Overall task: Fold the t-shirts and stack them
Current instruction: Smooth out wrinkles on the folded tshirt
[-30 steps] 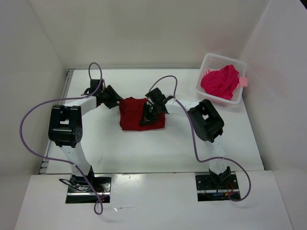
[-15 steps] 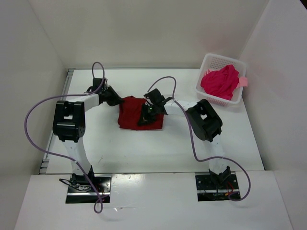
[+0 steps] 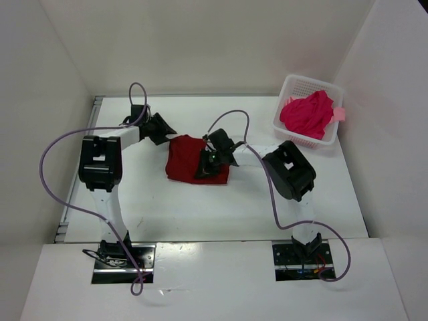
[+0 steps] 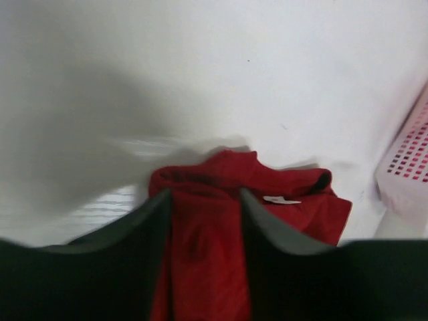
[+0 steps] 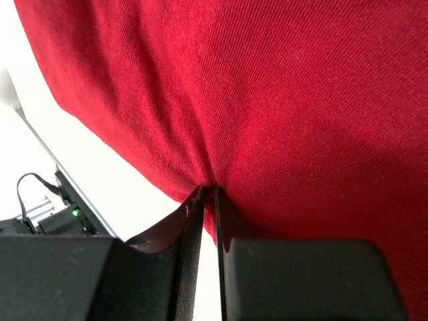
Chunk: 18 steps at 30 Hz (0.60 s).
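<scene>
My right gripper (image 5: 208, 200) has its fingers pressed almost together on a thin fold at the edge of the dark red t-shirt (image 3: 184, 164), which lies folded on the table (image 3: 200, 214) beyond the tips. My left gripper (image 4: 204, 197) has its fingers spread, with a band of the same shirt lying between them and the collar with its white label (image 4: 281, 199) just past the tips. It looks like light, limp knit that will sag and drag, so I'd pinch hems or corners through both layers. Far off to the right, the crimson-pink t-shirt (image 3: 307, 114) is heaped in the basket (image 3: 304, 83), with the salmon pink t-shirt (image 3: 340, 114) peeking out at its edge.
</scene>
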Available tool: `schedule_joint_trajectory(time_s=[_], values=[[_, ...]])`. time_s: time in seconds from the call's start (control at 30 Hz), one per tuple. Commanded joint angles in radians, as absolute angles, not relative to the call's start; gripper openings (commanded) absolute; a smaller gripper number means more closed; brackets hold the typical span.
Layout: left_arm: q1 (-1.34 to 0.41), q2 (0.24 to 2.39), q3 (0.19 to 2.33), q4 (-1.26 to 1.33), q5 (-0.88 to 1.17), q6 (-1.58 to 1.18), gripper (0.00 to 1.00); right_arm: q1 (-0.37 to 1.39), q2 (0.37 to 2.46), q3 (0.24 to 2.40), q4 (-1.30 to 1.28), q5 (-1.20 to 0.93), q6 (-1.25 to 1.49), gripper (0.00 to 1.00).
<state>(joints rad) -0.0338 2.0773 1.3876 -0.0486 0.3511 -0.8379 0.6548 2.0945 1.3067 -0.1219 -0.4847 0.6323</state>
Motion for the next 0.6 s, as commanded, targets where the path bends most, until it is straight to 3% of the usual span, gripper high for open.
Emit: schedule_joint_trajectory(time_s=[0.0,0.03,0.13,0.3,0.4,0.57], values=[[0.006,2.051,1.393,0.005,0.341,-0.839,0.59,0.684,2.100,1.235,-0.287,-0.419,0.571,0.17],[0.021,2.031,1.376,0.005,0.341,-0.839,0.66,0.684,2.073,1.235,-0.287,-0.419,0.571,0.17],[0.034,1.919,1.316,0.005,0.312,-0.812,0.65,0.684,2.019,1.278,-0.319,-0.419,0.562,0.23],[-0.039,1.753,1.259,-0.035,0.345,-0.824,0.42,0.675,1.948,1.338,-0.356,-0.437,0.552,0.25],[-0.138,1.701,1.212,-0.049,0.377,-0.854,0.41,0.652,1.879,1.293,-0.327,-0.460,0.563,0.25],[-0.233,1.704,1.025,0.087,0.472,-1.000,0.39,0.588,1.802,1.151,-0.264,-0.448,0.584,0.04]])
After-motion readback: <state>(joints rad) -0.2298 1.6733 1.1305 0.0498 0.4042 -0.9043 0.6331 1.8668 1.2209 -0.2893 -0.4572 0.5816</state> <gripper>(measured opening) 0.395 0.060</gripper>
